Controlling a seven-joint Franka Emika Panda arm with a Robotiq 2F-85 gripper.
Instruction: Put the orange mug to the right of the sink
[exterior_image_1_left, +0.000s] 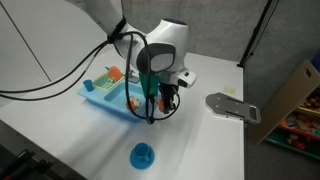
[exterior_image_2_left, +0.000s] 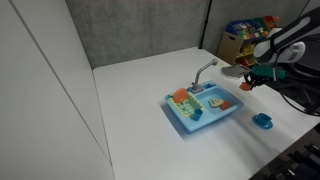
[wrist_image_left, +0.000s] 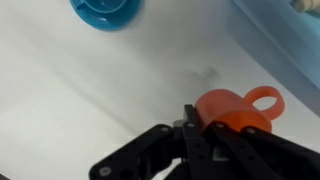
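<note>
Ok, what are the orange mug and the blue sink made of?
The orange mug looks like plastic: one solid bright colour, smooth, with a soft sheen and a moulded ring handle. The sink also looks like plastic, light blue all over with thin walls; its faucet is grey, probably plastic too, though too small to be sure.

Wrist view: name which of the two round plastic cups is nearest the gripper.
The orange-red plastic mug with a loop handle, right at the gripper; the blue round plastic cup lies apart at the top edge.
</note>
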